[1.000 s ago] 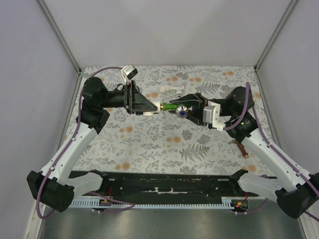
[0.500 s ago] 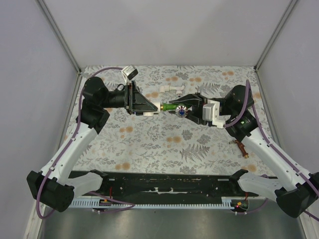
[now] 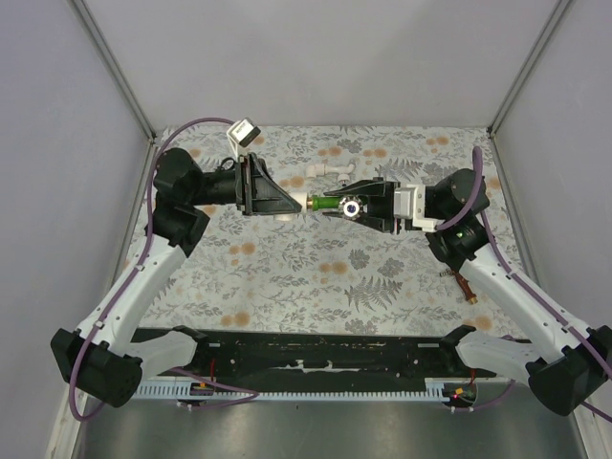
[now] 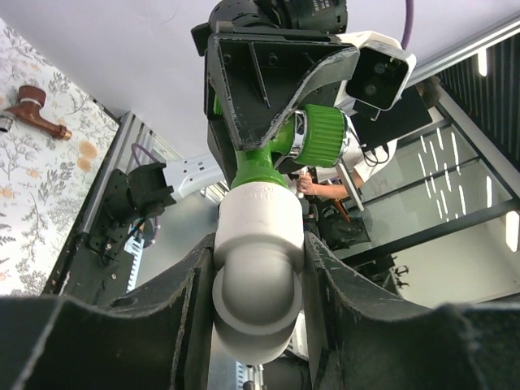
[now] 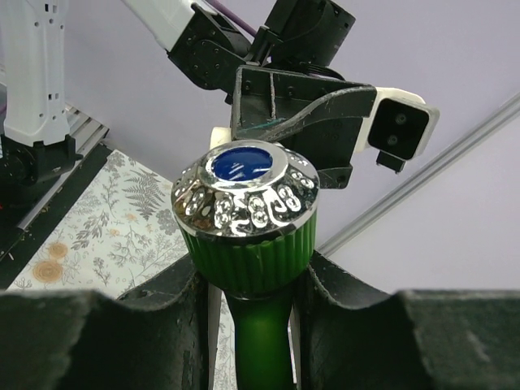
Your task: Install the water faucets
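Hanging clear of walls [image 3: 57, 143], green faucet [image 3: 331, 203] seemingly entering white elbow [image 4: 256, 260]

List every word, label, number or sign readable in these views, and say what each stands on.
No text can be read in any view.
Elbow: faint raised marks near its upper rim, too blurred to read.
Green faucet: the chrome cap bears a relief pattern around a blue disc. It looks like ornament, and no letters can be made out.

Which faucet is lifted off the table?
The green faucet, clamped in the right gripper; the reddish-brown faucet lies alone on the table.
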Available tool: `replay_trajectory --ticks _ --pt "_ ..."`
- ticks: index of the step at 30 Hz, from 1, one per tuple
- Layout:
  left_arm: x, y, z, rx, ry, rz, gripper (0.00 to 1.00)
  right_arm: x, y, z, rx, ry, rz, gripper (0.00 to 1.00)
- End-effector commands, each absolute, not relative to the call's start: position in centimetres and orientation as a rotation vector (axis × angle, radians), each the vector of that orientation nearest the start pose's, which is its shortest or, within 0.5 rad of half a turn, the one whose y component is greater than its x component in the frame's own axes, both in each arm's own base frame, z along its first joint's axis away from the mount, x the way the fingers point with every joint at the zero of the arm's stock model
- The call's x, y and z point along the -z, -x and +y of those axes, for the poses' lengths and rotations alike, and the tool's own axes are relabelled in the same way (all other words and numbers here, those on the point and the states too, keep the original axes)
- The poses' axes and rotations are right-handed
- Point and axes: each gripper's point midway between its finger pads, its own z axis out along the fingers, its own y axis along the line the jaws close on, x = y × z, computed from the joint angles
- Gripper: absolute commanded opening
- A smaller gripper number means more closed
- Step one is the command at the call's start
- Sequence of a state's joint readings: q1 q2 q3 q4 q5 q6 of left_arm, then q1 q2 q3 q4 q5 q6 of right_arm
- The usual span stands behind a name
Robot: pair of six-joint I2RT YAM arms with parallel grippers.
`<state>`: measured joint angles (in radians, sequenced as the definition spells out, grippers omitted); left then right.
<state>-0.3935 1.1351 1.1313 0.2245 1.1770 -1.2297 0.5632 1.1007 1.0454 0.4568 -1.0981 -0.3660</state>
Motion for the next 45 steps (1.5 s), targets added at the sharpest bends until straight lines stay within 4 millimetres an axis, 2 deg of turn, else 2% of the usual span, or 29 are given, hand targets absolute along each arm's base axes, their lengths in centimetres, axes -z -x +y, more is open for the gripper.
replay_trajectory --ticks 1,4,8,16,25,32,45 --pt "-45.7 -15.8 -26.2 1.960 -0.620 1.607 0.02 -41.5 -18.9 30.0 -0.880 1.327 0.582 0.00" --pt "-46.0 -15.5 -26.0 1.932 -0.658 1.572 0.02 -41.6 -18.7 30.0 -0.909 1.319 0.603 0.00" --pt "-45.2 -15.5 -26.0 1.890 -0.689 1.595 0.02 -41.6 -18.6 29.9 -0.926 1.314 0.616 0.00" --pt "-42.0 -17.4 -26.2 1.754 -0.632 1.756 0.02 -41.3 -18.4 30.0 -0.900 1.364 0.622 0.00" --pt "-42.7 -17.2 -26.3 1.797 -0.590 1.749 0.02 -40.7 -18.8 30.6 -0.911 1.367 0.634 0.00" --pt "-44.2 -16.6 -26.2 1.868 -0.609 1.633 0.02 -40.7 -19.1 30.7 -0.944 1.310 0.656 0.00" --pt "-44.9 -16.3 -26.0 1.830 -0.643 1.562 0.02 -40.6 -19.6 30.5 -0.966 1.271 0.751 0.00"
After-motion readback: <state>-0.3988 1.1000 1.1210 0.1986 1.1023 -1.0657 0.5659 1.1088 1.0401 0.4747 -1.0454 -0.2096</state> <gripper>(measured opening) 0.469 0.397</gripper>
